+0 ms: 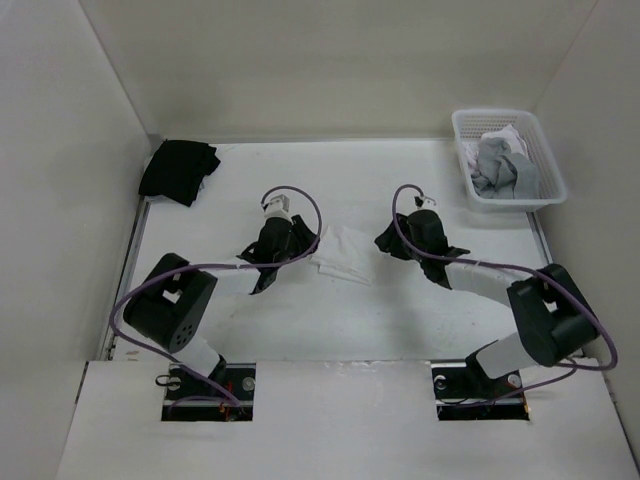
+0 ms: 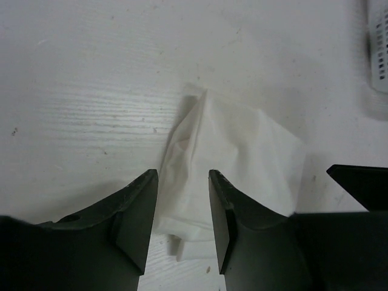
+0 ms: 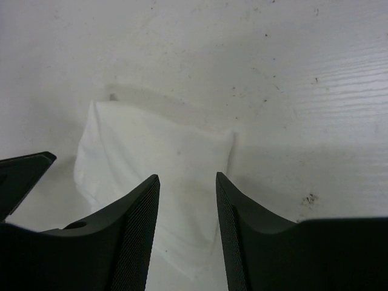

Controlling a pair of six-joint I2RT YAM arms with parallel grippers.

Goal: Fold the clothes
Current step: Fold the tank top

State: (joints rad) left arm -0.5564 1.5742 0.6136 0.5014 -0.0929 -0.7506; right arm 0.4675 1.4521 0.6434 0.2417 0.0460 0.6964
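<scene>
The folded white top (image 1: 342, 255) lies on the table (image 1: 400, 320) — left gripper (image 2: 182, 176) and right gripper (image 3: 188, 177) both spread over its opposite sides

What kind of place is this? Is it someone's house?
Probably a robot test booth, not a house: plain white walls box in a white table, the left arm and right arm are bolted at its edge, a white top between them.

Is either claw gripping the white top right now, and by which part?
Nothing is held. The left claw and right claw stand open over the folded white top lying on the table.
</scene>
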